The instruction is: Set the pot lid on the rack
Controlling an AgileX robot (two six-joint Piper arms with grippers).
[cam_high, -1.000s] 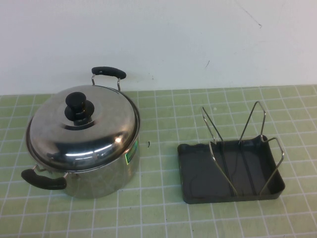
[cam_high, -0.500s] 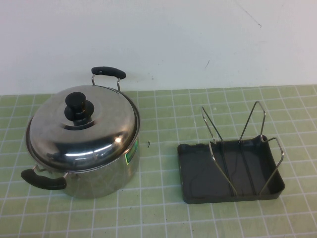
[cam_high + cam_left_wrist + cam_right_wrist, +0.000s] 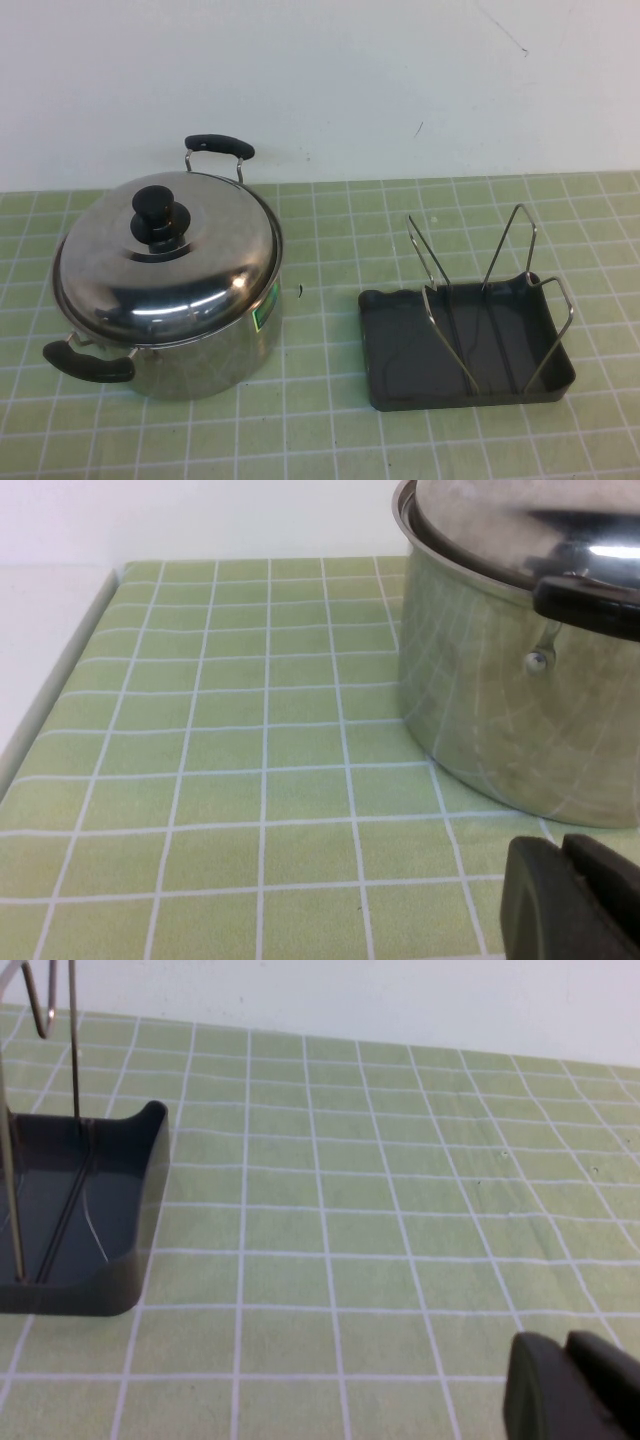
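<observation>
High view: the domed shiny steel pot lid [image 3: 165,262] with its black knob sits on the two-handled steel pot [image 3: 215,352] — well left of the dark grey wire-looped rack [image 3: 390,372]. Left wrist view: the left gripper [image 3: 572,900] rests low beside the pot. Right wrist view: the right gripper [image 3: 572,1388] sits near the rack — both grips empty.

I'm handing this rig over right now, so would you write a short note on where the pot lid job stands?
Left gripper: low over the mat near the pot, holding nothing.
Right gripper: low over the mat beside the rack, holding nothing.
Neither gripper shows in the high view.
Pot lid: sitting on the pot, left side of the table.
Rack: right of the pot, its wire loops bare.
Done: nothing yet.
Left: grasp the lid, lift it off, stand it in the rack.
</observation>
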